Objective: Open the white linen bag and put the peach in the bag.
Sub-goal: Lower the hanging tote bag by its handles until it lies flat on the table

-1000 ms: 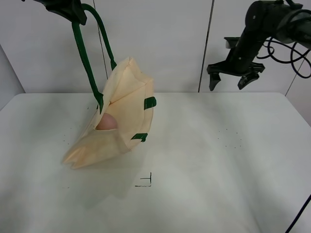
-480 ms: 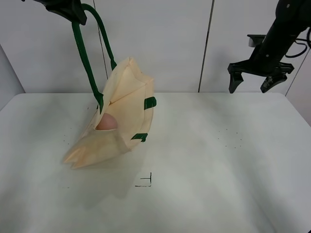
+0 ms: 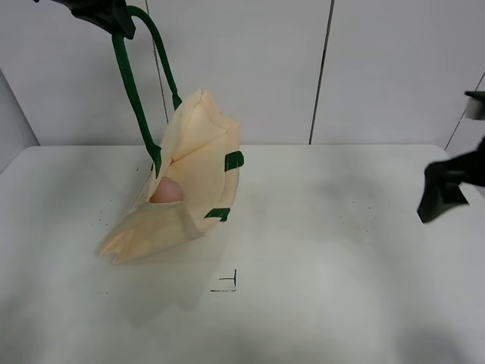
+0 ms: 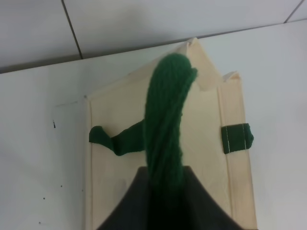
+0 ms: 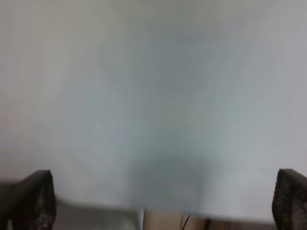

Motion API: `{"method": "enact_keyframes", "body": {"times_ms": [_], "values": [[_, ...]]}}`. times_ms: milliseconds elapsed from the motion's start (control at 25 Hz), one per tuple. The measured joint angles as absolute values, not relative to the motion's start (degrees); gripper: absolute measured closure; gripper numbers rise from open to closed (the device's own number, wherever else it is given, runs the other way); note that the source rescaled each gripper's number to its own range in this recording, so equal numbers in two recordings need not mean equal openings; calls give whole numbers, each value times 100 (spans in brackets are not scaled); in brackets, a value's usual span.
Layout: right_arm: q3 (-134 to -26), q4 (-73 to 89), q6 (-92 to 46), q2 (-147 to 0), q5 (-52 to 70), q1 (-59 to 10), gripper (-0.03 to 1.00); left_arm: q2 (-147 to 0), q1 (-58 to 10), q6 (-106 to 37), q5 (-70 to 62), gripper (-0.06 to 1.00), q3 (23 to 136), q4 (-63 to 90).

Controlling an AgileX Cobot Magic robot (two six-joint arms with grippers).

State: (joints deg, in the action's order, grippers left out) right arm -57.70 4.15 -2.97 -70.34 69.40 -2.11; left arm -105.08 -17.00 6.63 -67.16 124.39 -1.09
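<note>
The white linen bag (image 3: 189, 189) hangs tilted over the left of the table, its lower corner resting on the surface. Its dark green handle (image 3: 130, 83) runs up to my left gripper (image 3: 102, 14) at the top left, which is shut on it. The peach (image 3: 166, 190) shows pink inside the bag's open mouth. In the left wrist view the green handle (image 4: 164, 124) rises from the cream bag (image 4: 206, 139) into the jaws. My right gripper (image 3: 443, 193) is at the far right edge, open and empty; its fingers (image 5: 33, 201) frame only blurred grey surface.
The white table (image 3: 303, 250) has a small black corner mark (image 3: 227, 284) in front of the bag. Grey wall panels (image 3: 250, 68) stand behind. A green tab (image 4: 236, 138) sits on the bag's side.
My right arm has swung from the upper right down and out to the far right edge. The left gripper, bag and peach have not moved.
</note>
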Motion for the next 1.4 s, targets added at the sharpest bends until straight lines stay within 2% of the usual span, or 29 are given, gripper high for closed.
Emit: {"method": "enact_keyframes", "body": {"times_ms": [320,640,800,1080,1400], "values": [[-3399,282,-297,-3504,6746,-211,-3,-10508,-1700,668,-6716,94,12439,-109],[-2871,206,-235,-549,5941,-211,-3,-10508,-1700,668,-6716,94,12439,-98],[-2854,0,68,3,5904,-211,-3,-10508,-1700,668,-6716,94,12439,-87],[-2852,-38,129,22,5904,-211,-3,-10567,-1700,668,-6716,94,12385,-67],[-2852,-42,129,22,5904,-211,-3,-11466,-1700,678,-6532,94,11667,326]]}}
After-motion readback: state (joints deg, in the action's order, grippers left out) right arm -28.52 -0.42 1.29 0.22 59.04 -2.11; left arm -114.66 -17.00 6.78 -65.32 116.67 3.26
